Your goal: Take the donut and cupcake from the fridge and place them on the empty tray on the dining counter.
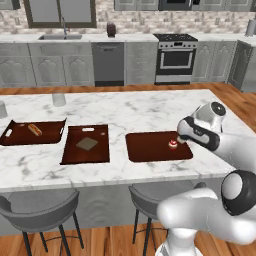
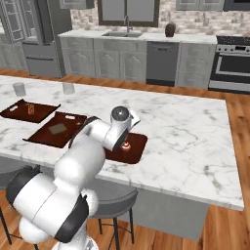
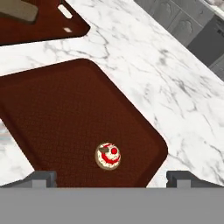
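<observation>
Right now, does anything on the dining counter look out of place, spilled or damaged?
Nothing stands out. The cupcake sits upright on the tray, near one corner, and no crumbs or spills show around it. The tray lies flat on the dining counter. The open fingers stand apart, above the cupcake and off it.

The dining counter (image 1: 125, 107) has a smooth, polished white marble top with grey veins. The tray (image 3: 65, 113) looks matt, finely grained, dark reddish-brown. The cupcake (image 3: 108, 156) has pale, speckled icing. The floor (image 2: 234, 122) is warm glossy wood.
</observation>
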